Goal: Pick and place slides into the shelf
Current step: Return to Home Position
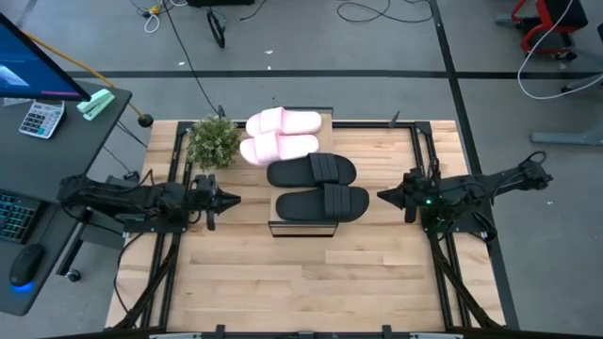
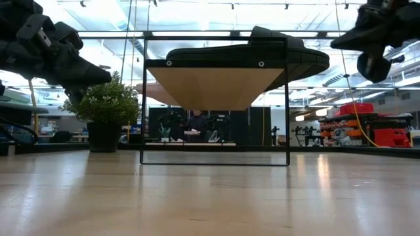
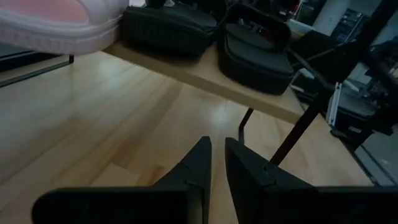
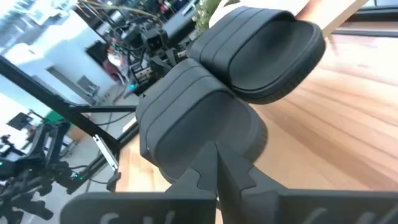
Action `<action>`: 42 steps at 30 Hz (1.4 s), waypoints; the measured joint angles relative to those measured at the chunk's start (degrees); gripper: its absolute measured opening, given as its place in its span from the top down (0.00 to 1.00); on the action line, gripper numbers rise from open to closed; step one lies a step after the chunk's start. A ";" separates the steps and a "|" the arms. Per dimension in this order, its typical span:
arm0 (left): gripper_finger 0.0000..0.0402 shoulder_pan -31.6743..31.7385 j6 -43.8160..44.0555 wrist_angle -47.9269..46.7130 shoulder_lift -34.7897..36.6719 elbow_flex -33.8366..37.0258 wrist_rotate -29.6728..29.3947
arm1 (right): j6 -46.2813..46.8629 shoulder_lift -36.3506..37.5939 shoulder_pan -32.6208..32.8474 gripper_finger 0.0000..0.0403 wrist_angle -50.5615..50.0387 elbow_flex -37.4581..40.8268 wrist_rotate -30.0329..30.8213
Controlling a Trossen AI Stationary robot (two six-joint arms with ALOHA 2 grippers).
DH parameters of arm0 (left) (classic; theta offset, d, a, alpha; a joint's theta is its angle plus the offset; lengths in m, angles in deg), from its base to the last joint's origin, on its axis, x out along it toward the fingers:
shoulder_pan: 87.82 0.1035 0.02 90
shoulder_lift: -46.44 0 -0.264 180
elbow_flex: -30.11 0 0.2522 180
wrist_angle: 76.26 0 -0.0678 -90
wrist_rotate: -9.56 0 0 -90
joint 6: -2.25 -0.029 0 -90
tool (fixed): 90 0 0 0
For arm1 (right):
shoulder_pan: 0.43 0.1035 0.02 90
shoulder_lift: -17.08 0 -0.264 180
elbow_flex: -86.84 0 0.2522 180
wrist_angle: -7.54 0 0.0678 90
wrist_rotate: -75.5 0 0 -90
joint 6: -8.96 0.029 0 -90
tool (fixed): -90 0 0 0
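Looking down on the shelf point(image 1: 300, 227), you find all four slides lying crosswise on its plank top. The pale pink pair point(image 1: 281, 135) takes the end of the shelf nearest the potted plant point(image 1: 213, 141), the two lying side by side and touching. The black pair point(image 1: 316, 185) fills the other end, one slide just beside the pink ones and the other at the shelf's last stretch. Each black slide's end juts past the shelf's right edge, and from table height you see that overhang above the thin black frame.

Your left gripper point(image 1: 229, 198) hangs off the shelf's left side, level with the black pair and apart from it. Its jaws are drawn almost together with only a thin slit between them, and they hold nothing. Your right gripper point(image 1: 383, 195) hangs off the shelf's right side, pointing at the black pair. Its jaws are pressed together and empty. Both sit above the wooden tabletop point(image 1: 283, 282), clear of the shelf's frame.
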 joint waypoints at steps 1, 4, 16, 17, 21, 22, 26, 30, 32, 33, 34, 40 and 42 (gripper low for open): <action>0.87 0.00 0.04 0.36 0.02 0.00 0.00 | -0.41 1.83 0.00 1.00 0.07 1.08 0.01; 0.87 0.00 0.01 0.63 0.02 0.00 0.00 | -2.33 7.02 0.00 1.00 1.59 4.57 -0.08; 0.86 0.00 -0.02 1.04 0.00 0.00 0.00 | -14.99 17.45 -0.05 1.00 16.27 17.42 -6.11; 0.86 0.00 0.01 1.04 0.00 0.00 0.00 | -16.95 17.40 -0.04 1.00 16.22 17.39 -6.14; 0.87 0.00 0.02 1.05 0.00 0.00 0.00 | -23.05 17.26 -0.07 1.00 16.22 17.56 -7.61; 0.87 0.00 0.00 1.06 0.01 0.00 0.00 | -24.36 17.25 -0.11 1.00 16.11 17.56 -8.18; 0.88 0.00 0.00 1.08 0.00 -0.02 0.00 | -28.90 17.25 -0.78 1.00 15.98 17.56 -9.15; 0.87 0.00 0.00 1.08 0.00 0.00 0.00 | -32.86 17.25 -2.92 1.00 15.79 17.56 -10.13; 0.86 0.00 -0.02 1.10 0.00 -0.02 0.00 | -34.09 17.22 -4.62 1.00 15.44 17.56 -12.31; 0.86 -0.01 0.00 1.12 0.00 -0.02 0.00 | -34.39 17.15 -5.63 1.00 15.21 17.56 -13.55; 0.86 0.00 0.00 1.13 0.00 -0.02 -0.01 | -34.44 17.06 -6.65 1.00 15.02 17.56 -14.85; 0.88 -0.01 -0.03 1.17 0.00 -0.02 -0.01 | -33.94 16.92 -11.76 1.00 13.70 17.58 -21.97; 0.88 -0.01 0.00 1.17 0.00 -0.02 -0.01 | -34.30 16.93 -12.85 1.00 13.70 17.58 -21.94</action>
